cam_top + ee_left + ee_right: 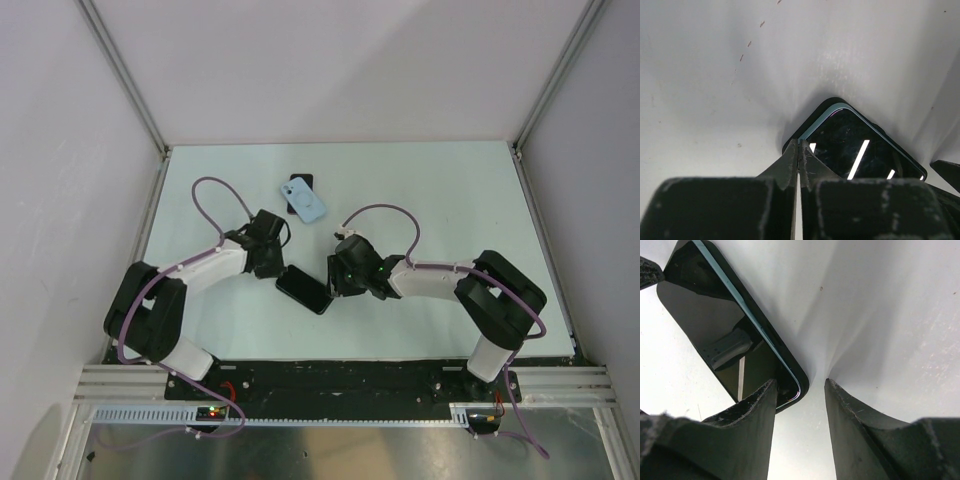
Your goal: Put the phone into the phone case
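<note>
Carefully: the phone point(303, 288) looks slick, stiff and thin, so pinch its long edges; your left claw point(798, 156) is pressed together, right claw point(800, 390) spread.

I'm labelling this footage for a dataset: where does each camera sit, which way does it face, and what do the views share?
Top external: above and behind the bases, looking down at the white table, both arms and a light blue phone case.
Left wrist: on the left arm, looking past the shut left end effector at the black glossy phone.
Right wrist: on the right arm, looking past the open right end effector, one finger at the phone's corner.
Shared: all three show the phone.
</note>
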Robot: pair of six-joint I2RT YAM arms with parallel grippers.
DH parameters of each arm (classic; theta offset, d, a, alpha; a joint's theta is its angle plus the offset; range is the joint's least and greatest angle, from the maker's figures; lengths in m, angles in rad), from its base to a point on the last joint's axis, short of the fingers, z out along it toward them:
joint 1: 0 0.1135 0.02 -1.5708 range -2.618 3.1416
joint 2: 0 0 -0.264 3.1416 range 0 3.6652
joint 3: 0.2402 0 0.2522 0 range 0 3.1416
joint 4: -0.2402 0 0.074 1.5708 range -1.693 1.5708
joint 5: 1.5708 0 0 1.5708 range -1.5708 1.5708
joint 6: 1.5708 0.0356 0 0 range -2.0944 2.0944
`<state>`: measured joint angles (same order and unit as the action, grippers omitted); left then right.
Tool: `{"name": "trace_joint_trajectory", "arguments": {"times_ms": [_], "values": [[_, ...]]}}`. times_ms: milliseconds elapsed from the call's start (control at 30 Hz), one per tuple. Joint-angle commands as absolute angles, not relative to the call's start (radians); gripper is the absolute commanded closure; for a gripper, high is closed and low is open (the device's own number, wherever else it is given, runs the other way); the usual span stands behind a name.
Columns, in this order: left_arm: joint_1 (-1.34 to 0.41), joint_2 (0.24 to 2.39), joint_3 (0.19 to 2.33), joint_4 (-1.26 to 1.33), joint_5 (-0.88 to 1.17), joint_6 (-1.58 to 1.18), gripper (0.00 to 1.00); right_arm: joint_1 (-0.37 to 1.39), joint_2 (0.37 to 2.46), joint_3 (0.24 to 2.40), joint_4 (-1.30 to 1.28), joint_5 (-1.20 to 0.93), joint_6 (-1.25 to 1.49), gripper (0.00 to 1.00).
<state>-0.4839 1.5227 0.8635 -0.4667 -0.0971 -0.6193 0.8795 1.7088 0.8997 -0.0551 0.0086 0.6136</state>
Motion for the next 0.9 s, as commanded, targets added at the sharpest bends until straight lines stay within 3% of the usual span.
{"name": "trace_joint_trajectory", "arguments": {"times_ms": [0, 733, 867], "values": [[-0.53, 1.552, 0.848, -0.46, -0.058, -0.64, 0.99, 0.877, 1.69, 0.91, -0.054, -0.015, 0.62, 0.52], [-0.562, 1.584, 0.719, -0.364, -0.052, -0.736, 1.0, 0.874, 1.694, 0.911, -0.067, -0.011, 0.604, 0.49], [-0.561, 1.549, 0.723, -0.366, -0.069, -0.739, 0.88, 0.868, 1.675, 0.911, -0.065, -0.013, 0.607, 0.43]]}}
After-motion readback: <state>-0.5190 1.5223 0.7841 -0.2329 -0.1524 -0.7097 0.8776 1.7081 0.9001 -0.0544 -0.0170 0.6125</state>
